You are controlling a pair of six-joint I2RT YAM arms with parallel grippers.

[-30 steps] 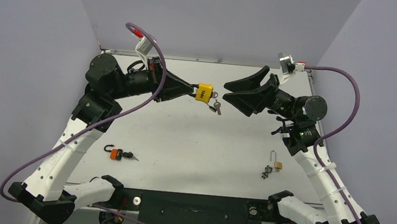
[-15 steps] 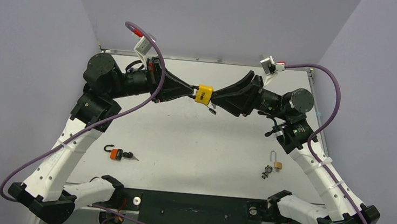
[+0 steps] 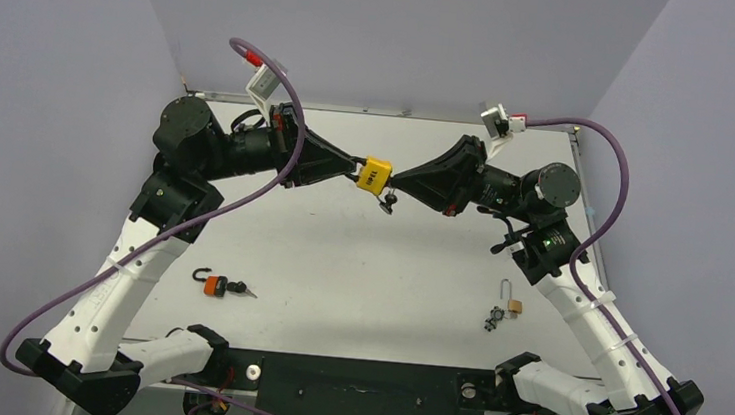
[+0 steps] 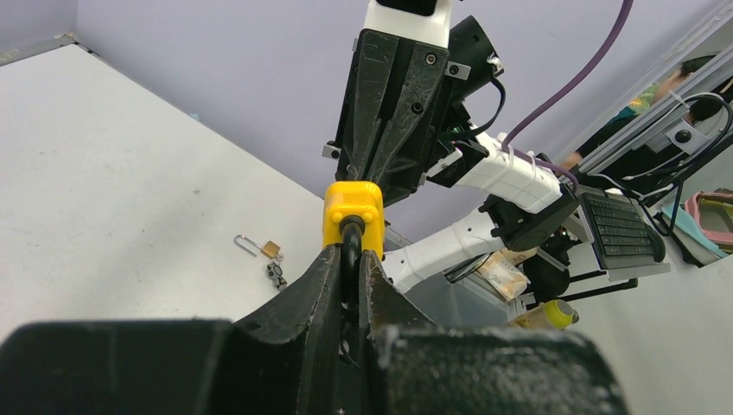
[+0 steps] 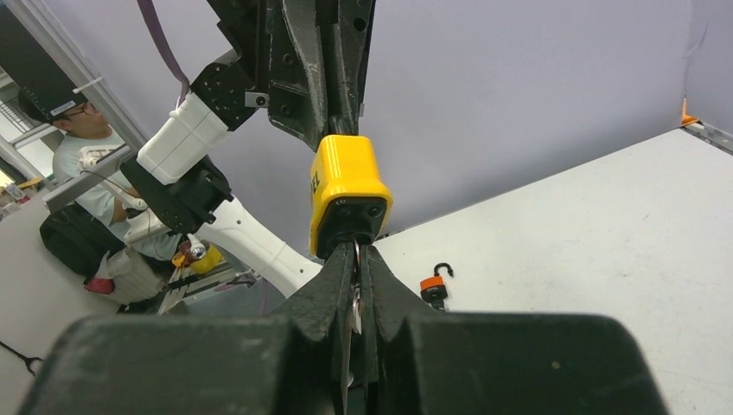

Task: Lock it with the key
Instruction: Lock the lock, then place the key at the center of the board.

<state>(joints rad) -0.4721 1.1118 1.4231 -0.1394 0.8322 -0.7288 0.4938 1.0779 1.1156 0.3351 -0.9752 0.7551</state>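
Left claw (image 3: 355,165) sat to the left of the yellow padlock (image 3: 375,175), its fingers pressed together on the dark shackle (image 4: 350,235). That kept the lock in the air above the white table (image 3: 358,267), out toward the far side. Right claw (image 3: 396,181) faced the yellow padlock from the opposite side, pinched tight on the key (image 5: 355,259) at the lock's keyhole end.

Well apart from the yellow padlock, down on the table nearer the arm bases, lay an orange padlock (image 3: 215,286) to its left and a small brass padlock (image 3: 513,303) to its right. Both of their shackles looked open.

From where I stood the job seemed about midway, with the lock lifted and the key gripped in the keyhole. I couldn't tell whether the shackle was fully pressed home. Turning the key and drawing it out seemed to be what was left.
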